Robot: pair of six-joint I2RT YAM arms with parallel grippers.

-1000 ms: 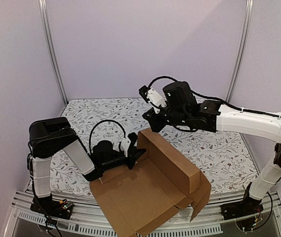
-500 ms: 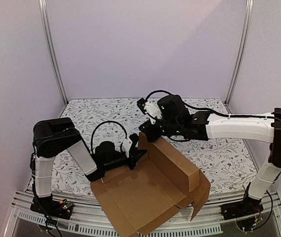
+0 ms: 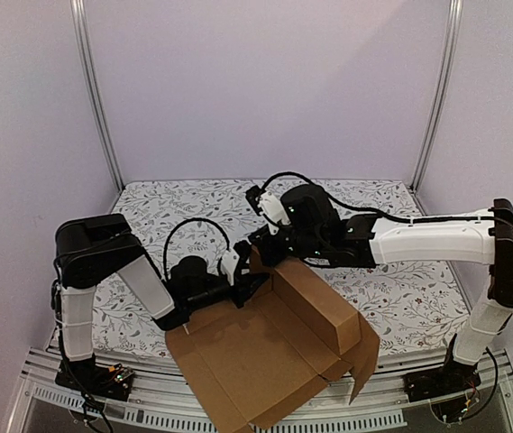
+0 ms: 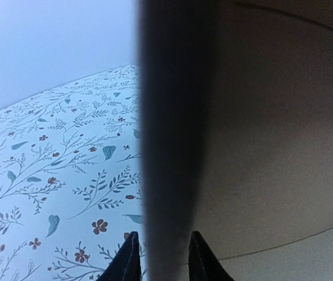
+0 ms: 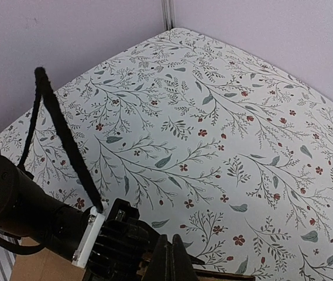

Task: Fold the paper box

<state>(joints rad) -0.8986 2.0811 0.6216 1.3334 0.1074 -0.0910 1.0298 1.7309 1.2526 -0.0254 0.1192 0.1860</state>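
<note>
The paper box point(image 3: 265, 361) is plain brown corrugated cardboard, half folded. It lies at the near edge of the table, about the middle, with its near corner hanging out over the metal rail point(image 3: 103, 388). Its broad base panel lies flat, a long double-thick wall stands up along its right side, and a smaller flap stands at its far corner.

The left gripper point(image 3: 251, 287) sits at the far left edge of the box. In the wrist view its two black fingers point(image 4: 130, 257) stand narrowly apart on either side of a blurred cardboard edge. Whether they pinch it cannot be told. The left arm rises from the near left corner to a black elbow. Its forearm then slopes down low over the cloth point(image 3: 175, 207) towards the box.

The right gripper point(image 3: 261, 245) is closed, its fingertips meeting in a point just above the top of the standing flap. The right arm climbs from the near right corner, and its long white forearm reaches almost level leftward, the black wrist tipped down.

The cloth is pale, printed with green sprigs and small red flowers.
</note>
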